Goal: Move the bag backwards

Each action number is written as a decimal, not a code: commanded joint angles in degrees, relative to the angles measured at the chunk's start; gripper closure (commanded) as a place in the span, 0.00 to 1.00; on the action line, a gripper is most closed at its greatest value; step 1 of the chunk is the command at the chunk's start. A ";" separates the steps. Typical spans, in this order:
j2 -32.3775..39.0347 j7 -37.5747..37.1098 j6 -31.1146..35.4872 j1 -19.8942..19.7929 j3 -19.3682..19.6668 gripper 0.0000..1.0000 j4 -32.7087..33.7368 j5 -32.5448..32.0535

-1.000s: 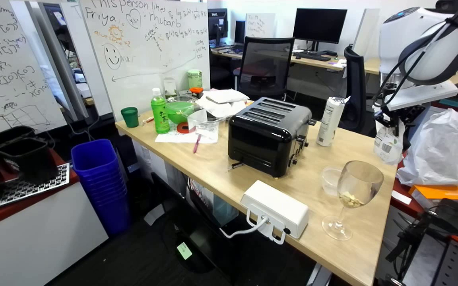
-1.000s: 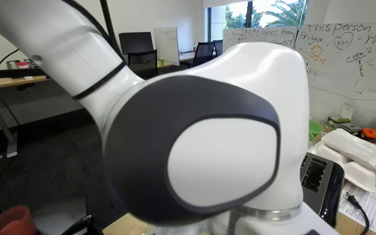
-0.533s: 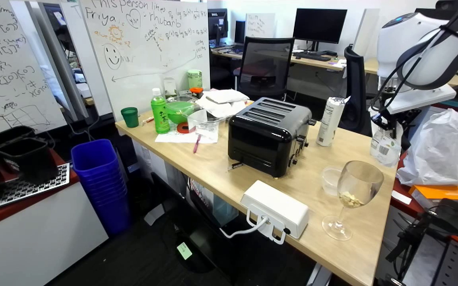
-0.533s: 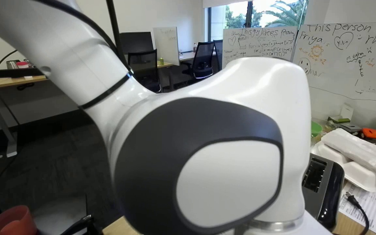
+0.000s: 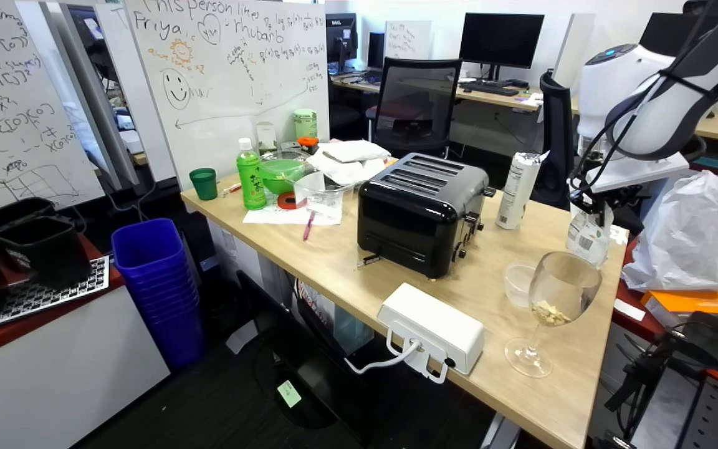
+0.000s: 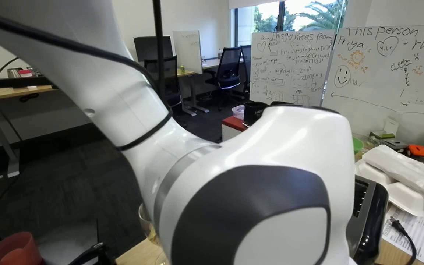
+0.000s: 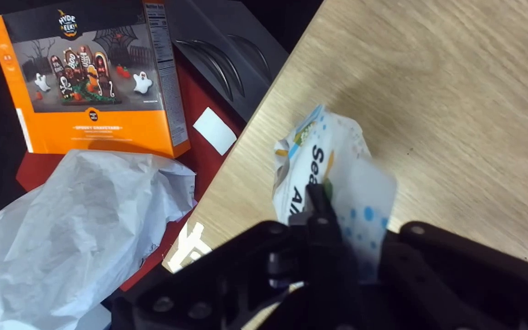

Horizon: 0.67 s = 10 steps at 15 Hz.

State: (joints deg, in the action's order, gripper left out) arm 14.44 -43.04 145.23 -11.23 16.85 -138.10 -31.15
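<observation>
The bag is white with blue dots and black lettering, and it shows in an exterior view (image 5: 588,243) near the far right corner of the wooden table. It also shows in the wrist view (image 7: 367,192). My gripper (image 5: 597,209) is above the bag, shut on its upper part. In the wrist view the gripper (image 7: 349,220) has a flap of the bag between its dark fingers, and the flap partly hides one finger. The bag hangs down; I cannot tell whether its bottom touches the table. In an exterior view the arm (image 6: 263,184) hides the bag and gripper.
The table (image 5: 558,399) holds a black toaster (image 5: 421,212), a paper-wrapped tube (image 5: 518,193), a clear tub (image 5: 519,284), a wine glass (image 5: 561,290) and a white box (image 5: 430,327). Beyond the edge are a white plastic bag (image 5: 698,231) and an orange box (image 7: 90,82).
My gripper and arm have moved left and somewhat down in an exterior view, carrying the bag further in over the table corner. The grip has not visibly changed.
</observation>
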 commanded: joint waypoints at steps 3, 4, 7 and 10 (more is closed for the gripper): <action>2.64 -0.22 1.03 2.22 1.86 0.52 2.24 2.60; 2.28 -0.24 0.44 2.76 2.16 0.44 2.43 1.97; -0.83 0.11 -1.54 4.12 2.05 0.24 2.06 1.93; -5.24 0.47 -6.25 6.06 1.50 0.03 1.19 -1.96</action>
State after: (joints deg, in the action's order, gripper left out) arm 13.29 -43.43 143.76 -7.18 17.98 -135.61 -30.54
